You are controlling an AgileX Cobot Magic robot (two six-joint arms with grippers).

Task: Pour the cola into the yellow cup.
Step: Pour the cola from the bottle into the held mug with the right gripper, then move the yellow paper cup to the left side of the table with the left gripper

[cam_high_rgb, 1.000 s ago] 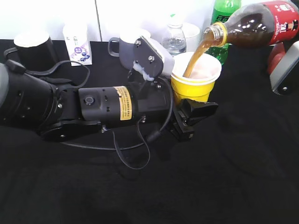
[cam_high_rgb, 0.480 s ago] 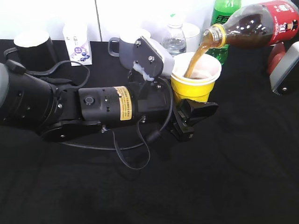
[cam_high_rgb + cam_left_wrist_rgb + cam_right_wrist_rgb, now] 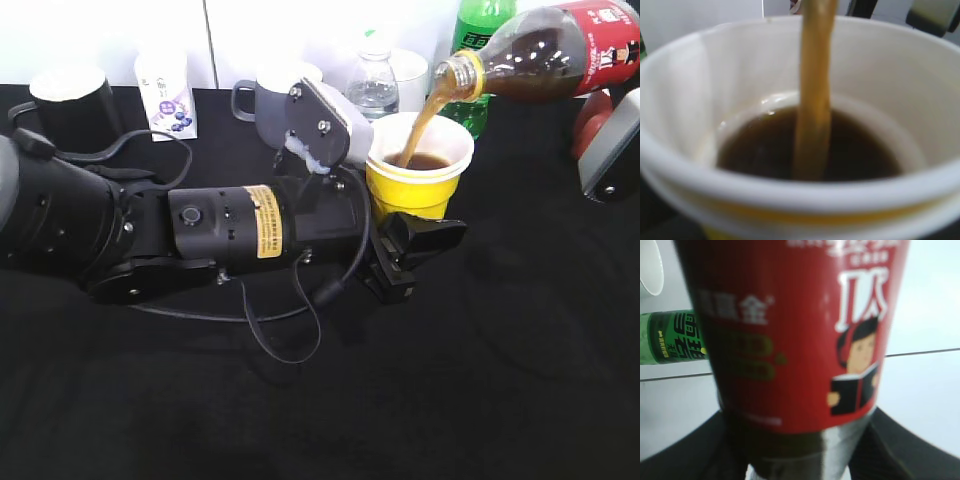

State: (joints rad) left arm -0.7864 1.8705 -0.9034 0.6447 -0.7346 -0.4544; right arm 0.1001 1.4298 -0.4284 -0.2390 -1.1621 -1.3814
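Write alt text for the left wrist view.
A stream of cola falls into a yellow cup seen close from above the rim, pooling dark brown in its white inside. The cup fills nearly the whole picture; no claw shows.

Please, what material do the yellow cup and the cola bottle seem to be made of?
The yellow cup looks like thin disposable plastic, perhaps coated paper: glossy yellow outside, smooth white inside and a rolled white rim. The cola bottle looks like clear plastic, since the dark liquid shows through its wall; its red label seems to be a glossy printed film.
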